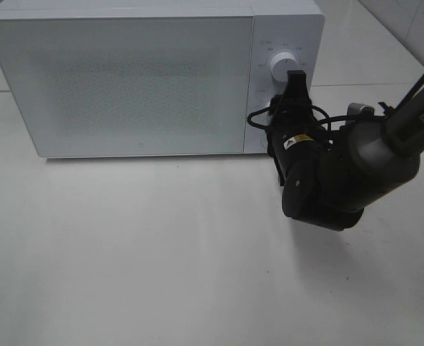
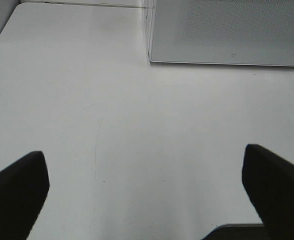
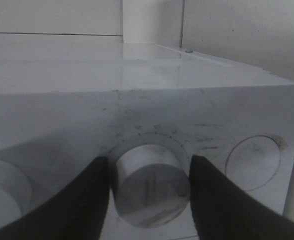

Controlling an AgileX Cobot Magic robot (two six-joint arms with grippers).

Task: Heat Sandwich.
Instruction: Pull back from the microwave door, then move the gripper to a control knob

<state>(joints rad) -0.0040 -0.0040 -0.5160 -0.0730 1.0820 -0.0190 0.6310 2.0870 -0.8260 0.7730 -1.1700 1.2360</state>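
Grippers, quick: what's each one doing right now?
Left gripper: open, holding nothing.
Right gripper: fingers flank the microwave dial; cannot tell whether they grip it.

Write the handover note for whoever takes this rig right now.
Left gripper: open, empty, above the table.
Right gripper: jaws flank the lower knob of the microwave; grip unclear.
The sandwich: not in view; microwave door shut.
Done: door closed, arm at the knob.
Left: probably finish setting the knob, confirm the sandwich is inside, take it out after heating.
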